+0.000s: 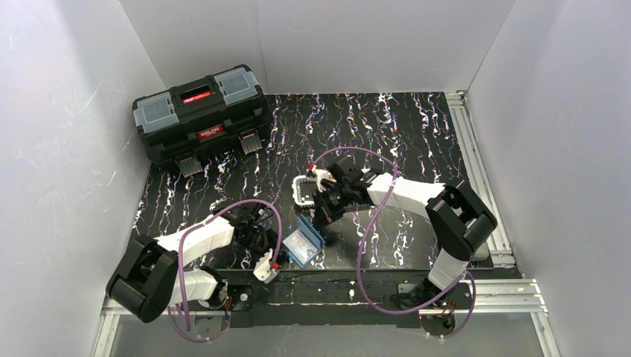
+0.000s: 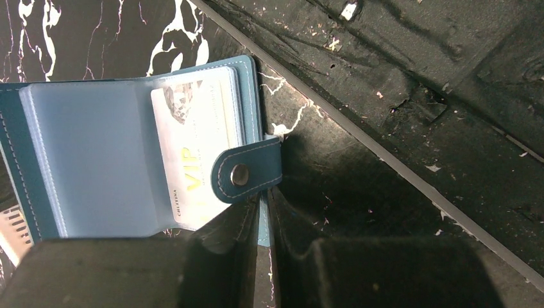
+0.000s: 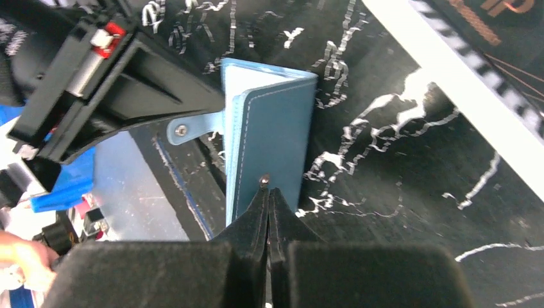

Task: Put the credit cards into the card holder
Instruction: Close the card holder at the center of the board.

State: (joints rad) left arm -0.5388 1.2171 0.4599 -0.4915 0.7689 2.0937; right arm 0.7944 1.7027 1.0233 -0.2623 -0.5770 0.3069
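Note:
The teal card holder [image 1: 303, 244] lies half open near the table's front edge. In the left wrist view, the card holder [image 2: 96, 160] shows clear sleeves, with a pale card [image 2: 195, 154] marked VIP in one and the snap tab [image 2: 247, 173] folded over it. My left gripper [image 2: 264, 218] is shut on the holder's cover edge; in the top view the left gripper [image 1: 285, 254] is at the holder's left. My right gripper [image 3: 268, 189] is shut, its tips at the snap stud on the raised cover [image 3: 272, 141]. In the top view the right gripper [image 1: 321, 219] is at the holder's far side. A black card with orange lettering shows at the top right of the right wrist view.
A black toolbox [image 1: 201, 119] stands at the back left. A white mesh basket [image 1: 305, 190] sits just behind the holder, under the right arm. White walls close in three sides. A metal rail [image 1: 476, 149] runs along the right edge.

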